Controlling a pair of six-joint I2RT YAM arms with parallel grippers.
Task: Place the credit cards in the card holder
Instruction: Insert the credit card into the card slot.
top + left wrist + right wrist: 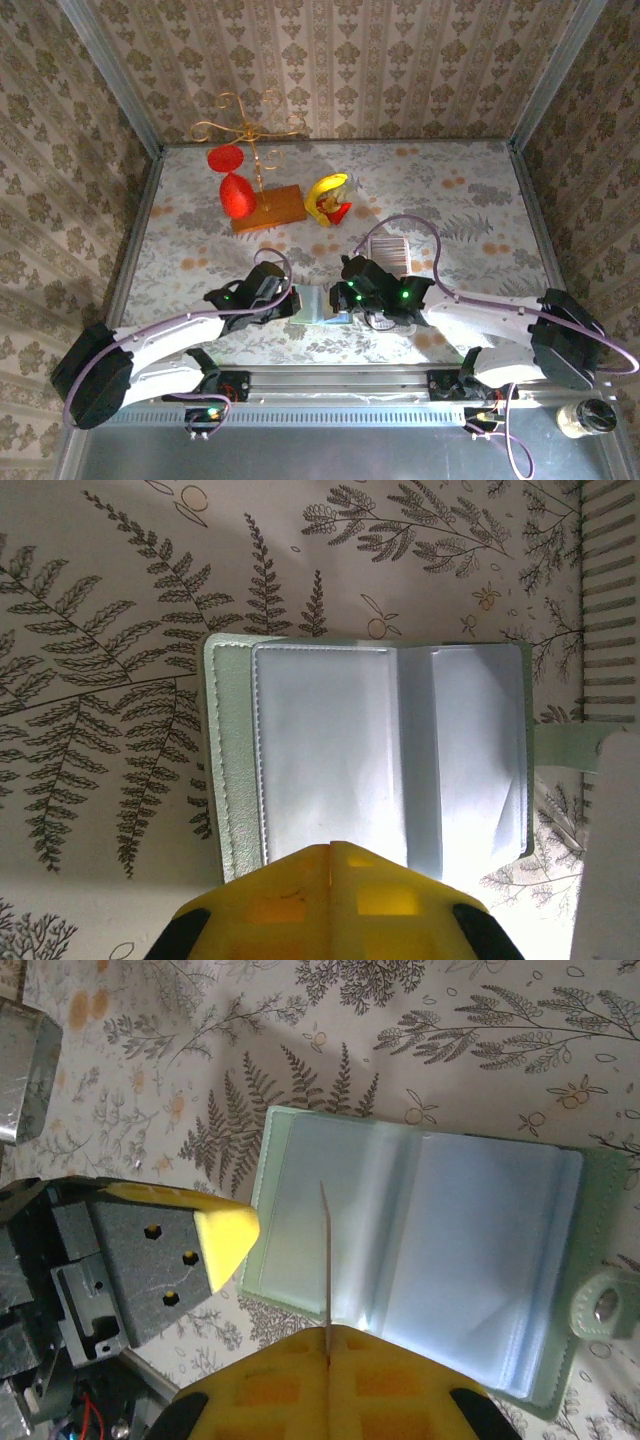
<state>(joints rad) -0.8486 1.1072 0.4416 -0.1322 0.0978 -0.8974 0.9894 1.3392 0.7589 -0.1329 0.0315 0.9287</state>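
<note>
The card holder (318,305) lay open and flat on the fern-patterned surface (480,200), near its front edge and between the two arms. In the left wrist view the card holder (330,750) showed its clear sleeves facing up and its pale green cover along the left side.

Left hand (333,870): the yellow pads were pressed together with no gap, positioned at the near edge of the holder. It could not be determined whether they clamped the cover. In the right wrist view this hand (225,1245) had its yellow tip at the holder's left edge.

Right hand (327,1345): the pads were closed on a single card (324,1260). The card was seen edge-on as a thin line standing over the left half of the open card holder (430,1240). The holder's strap with a snap (600,1305) projected from its right side.

A slatted rack lay just behind the right hand (360,290), apart from the holder. A gold stand on a wooden base (265,205) stood farther back.
</note>
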